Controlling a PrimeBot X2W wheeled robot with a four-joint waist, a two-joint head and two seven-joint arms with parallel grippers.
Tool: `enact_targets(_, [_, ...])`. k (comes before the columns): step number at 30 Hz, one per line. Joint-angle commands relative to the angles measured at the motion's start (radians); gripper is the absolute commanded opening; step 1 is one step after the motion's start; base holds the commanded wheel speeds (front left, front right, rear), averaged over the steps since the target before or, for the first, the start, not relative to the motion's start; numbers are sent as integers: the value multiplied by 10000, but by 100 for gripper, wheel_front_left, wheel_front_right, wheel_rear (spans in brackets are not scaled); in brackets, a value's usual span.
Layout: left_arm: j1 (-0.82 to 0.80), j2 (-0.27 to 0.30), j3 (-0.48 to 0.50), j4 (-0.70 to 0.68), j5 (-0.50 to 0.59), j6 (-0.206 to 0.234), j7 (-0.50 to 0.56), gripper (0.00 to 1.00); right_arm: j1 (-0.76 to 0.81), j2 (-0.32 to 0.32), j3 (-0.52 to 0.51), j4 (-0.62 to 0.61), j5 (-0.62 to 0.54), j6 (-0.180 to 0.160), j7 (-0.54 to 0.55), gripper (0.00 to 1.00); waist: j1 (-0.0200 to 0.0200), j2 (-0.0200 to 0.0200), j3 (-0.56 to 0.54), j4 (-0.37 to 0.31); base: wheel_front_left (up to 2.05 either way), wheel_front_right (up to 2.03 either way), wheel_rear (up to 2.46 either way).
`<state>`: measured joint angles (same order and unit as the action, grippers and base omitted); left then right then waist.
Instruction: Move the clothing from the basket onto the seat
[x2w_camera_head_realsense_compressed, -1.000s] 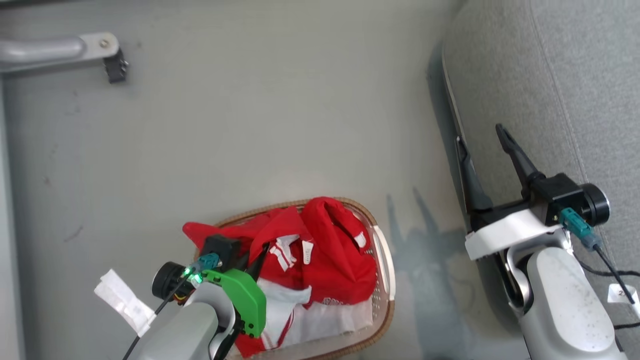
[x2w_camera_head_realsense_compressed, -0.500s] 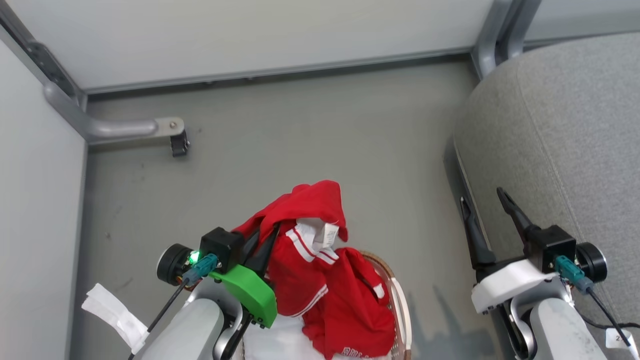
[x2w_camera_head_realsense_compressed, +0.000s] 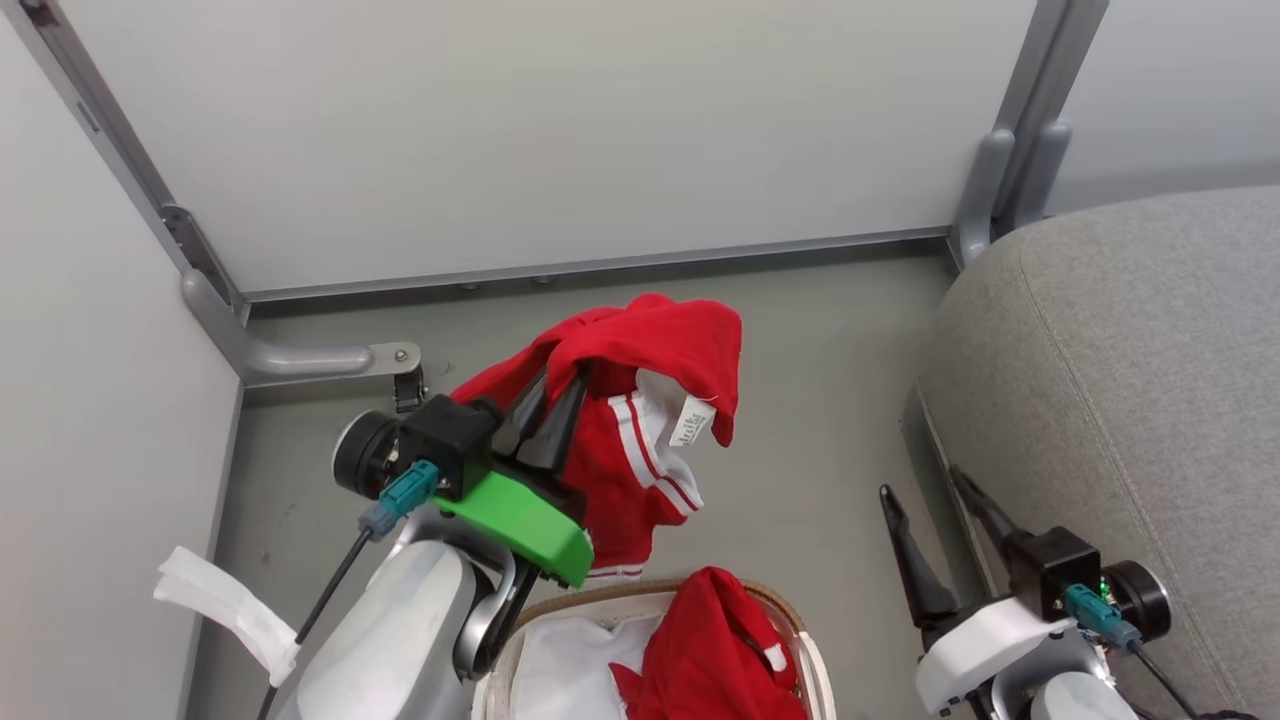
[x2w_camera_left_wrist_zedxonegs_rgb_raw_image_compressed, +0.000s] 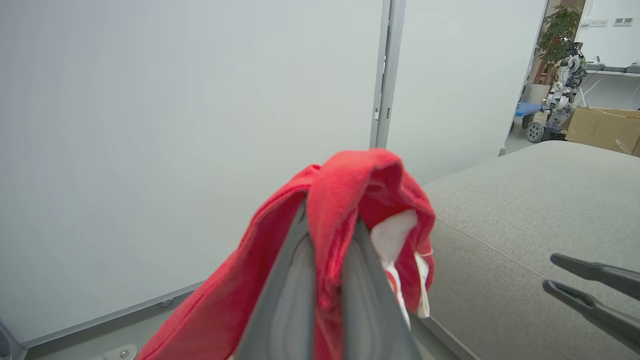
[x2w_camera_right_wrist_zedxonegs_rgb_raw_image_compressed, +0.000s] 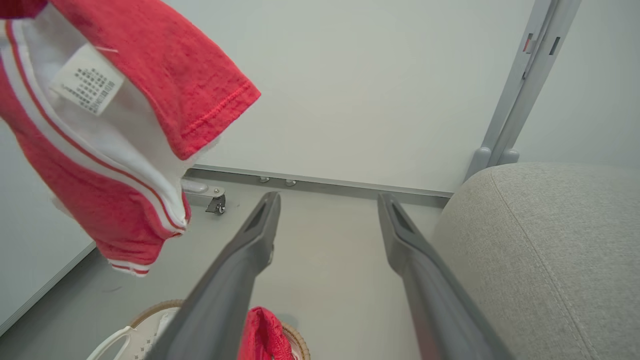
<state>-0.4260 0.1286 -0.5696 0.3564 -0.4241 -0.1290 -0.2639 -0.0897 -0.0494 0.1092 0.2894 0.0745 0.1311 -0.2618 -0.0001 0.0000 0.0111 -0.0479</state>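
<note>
The left gripper (x2w_camera_head_realsense_compressed: 562, 380), clamped tight on a fold of the striped shirt (x2w_camera_head_realsense_compressed: 640, 455), holds the garment in the air, clear of the basket (x2w_camera_head_realsense_compressed: 640, 597), where a plain red shirt (x2w_camera_head_realsense_compressed: 715, 655) lies. The right gripper (x2w_camera_head_realsense_compressed: 922, 482) hangs wide open and empty beside the grey seat (x2w_camera_head_realsense_compressed: 1130, 400).

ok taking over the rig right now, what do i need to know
Left tool: shut on the striped shirt, holding it in the air above the basket.
Right tool: open, empty, beside the seat.
Red shirt: in the basket, with a white liner.
Done: striped shirt out of the basket.
Left: carry the striped shirt to the seat, release, then fetch the red shirt.
</note>
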Motion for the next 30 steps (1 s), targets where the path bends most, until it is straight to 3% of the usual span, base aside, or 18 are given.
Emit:
enact_targets(1, [-193,-47,32,-87,79,-30,-9,0,110,-29,153,11,103,-7,-46,100,1,0,-87,87,0,0,0])
enact_targets(14, [-479,-419,-460,-241,111,-30,-9,0,-1067,-210,3890,-446,1108,-7,-46,100,1,0,-154,579,0,0,0])
enact_targets(24, [-622,-638,-1242,-211,-158,-30,-9,0,-2363,-45,4110,713,526,-7,-45,100,1,0,-121,1188,0,0,0])
enact_targets(27, [-607,-676,-1441,-250,-273,-30,-9,0,-2586,-32,4220,947,986,-7,-45,100,1,0,-108,1316,0,0,0])
enact_targets(28, [-576,-683,-1522,-226,-321,-31,-7,0,-2648,-30,4260,1012,1110,-7,-45,66,1,0,-103,1345,0,0,0])
enact_targets(29, [-553,-691,-1573,-205,-375,-31,-9,0,-2683,-38,4293,1076,1192,-7,-46,42,1,0,-96,1362,0,0,0])
enact_targets(30, [-531,-700,-1617,-188,-399,-31,-9,0,-2714,-36,4372,1124,1349,-7,-46,0,1,0,-84,1376,0,0,0])
